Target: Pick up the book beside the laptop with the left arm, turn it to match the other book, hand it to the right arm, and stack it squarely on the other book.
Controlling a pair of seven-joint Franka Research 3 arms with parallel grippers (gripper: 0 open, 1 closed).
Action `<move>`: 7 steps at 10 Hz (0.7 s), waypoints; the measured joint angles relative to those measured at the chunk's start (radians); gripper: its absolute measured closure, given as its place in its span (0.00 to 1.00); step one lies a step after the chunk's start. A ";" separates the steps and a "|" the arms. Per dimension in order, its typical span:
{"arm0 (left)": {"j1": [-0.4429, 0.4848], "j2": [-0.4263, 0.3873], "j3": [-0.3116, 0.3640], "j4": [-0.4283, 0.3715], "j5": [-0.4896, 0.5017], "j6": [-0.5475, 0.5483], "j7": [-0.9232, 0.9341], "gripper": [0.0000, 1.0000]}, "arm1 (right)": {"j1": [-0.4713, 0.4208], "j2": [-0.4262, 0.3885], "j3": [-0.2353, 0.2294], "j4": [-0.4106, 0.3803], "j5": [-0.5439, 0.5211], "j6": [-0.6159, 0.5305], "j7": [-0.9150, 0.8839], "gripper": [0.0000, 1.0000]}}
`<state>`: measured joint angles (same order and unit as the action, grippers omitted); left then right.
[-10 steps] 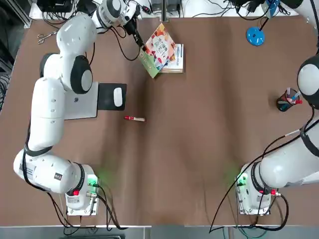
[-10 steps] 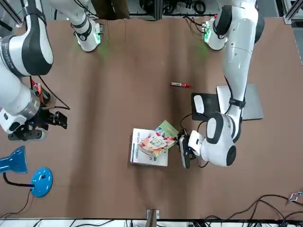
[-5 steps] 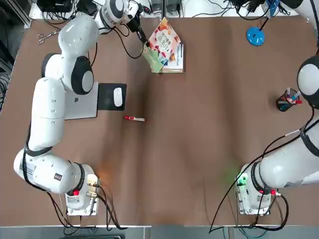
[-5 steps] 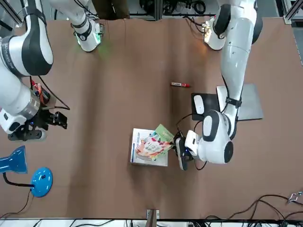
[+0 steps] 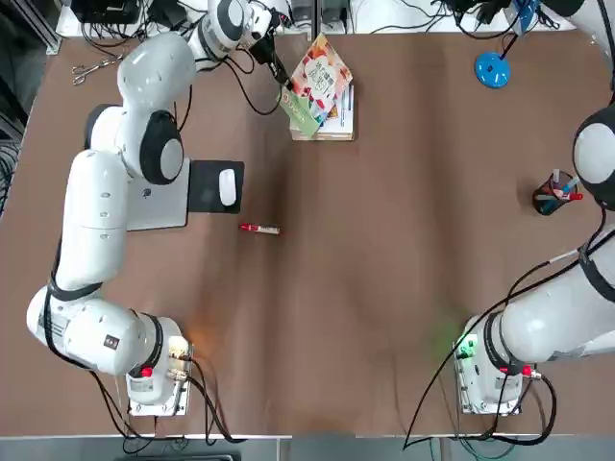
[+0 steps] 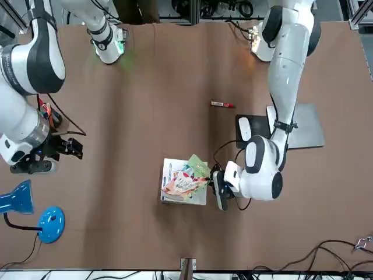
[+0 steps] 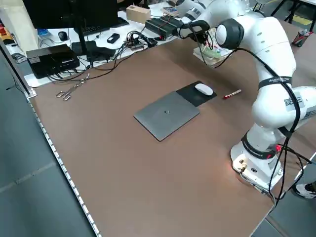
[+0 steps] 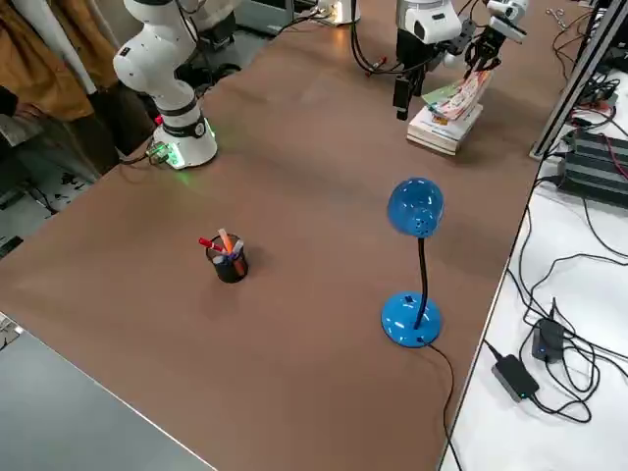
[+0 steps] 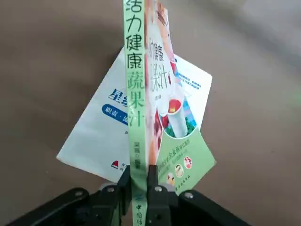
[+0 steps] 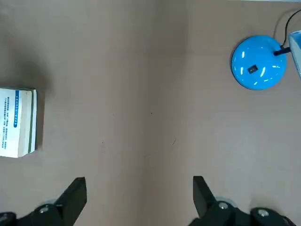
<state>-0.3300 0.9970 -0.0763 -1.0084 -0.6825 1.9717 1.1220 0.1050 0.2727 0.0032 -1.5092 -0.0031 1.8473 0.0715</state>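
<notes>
My left gripper [image 5: 280,81] is shut on the green-banded edge of the book [image 5: 318,81], a paperback with fruit and juice artwork. It holds the book tilted up on edge over the other book [image 5: 340,119], which lies white with blue print at the table's far side. In the left wrist view the pads [image 9: 152,184] pinch the green spine [image 9: 133,99], with the other book [image 9: 104,134] below. The laptop [image 5: 159,204] lies flat near the left arm. My right gripper [image 6: 73,147] hangs open, well to the right of the books, with nothing in it.
A black mouse pad [image 5: 206,198] with a white mouse lies beside the laptop, and a red marker [image 5: 259,229] lies nearer the bases. A pen cup [image 5: 554,193] and a blue lamp [image 5: 492,69] stand on the right. Scissors [image 5: 89,69] lie at the far left.
The left gripper has carried the book a little to the right and farther over the other book, tipping it more on edge. The right arm has not moved.
</notes>
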 joint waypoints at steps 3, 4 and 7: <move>0.001 0.002 0.016 0.000 0.000 -0.015 0.035 0.84 | 0.000 0.000 0.000 0.000 0.000 0.000 0.000 0.00; 0.001 0.003 0.020 0.000 0.000 -0.016 0.064 0.84 | 0.000 0.000 0.000 0.000 0.000 0.000 0.000 0.00; -0.016 0.003 0.031 0.001 0.000 -0.009 0.159 0.84 | 0.000 0.000 -0.001 0.000 0.000 0.000 0.001 0.00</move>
<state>-0.3459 1.0000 -0.0453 -1.0073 -0.6825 1.9623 1.2810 0.1049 0.2727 0.0026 -1.5092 -0.0031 1.8474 0.0722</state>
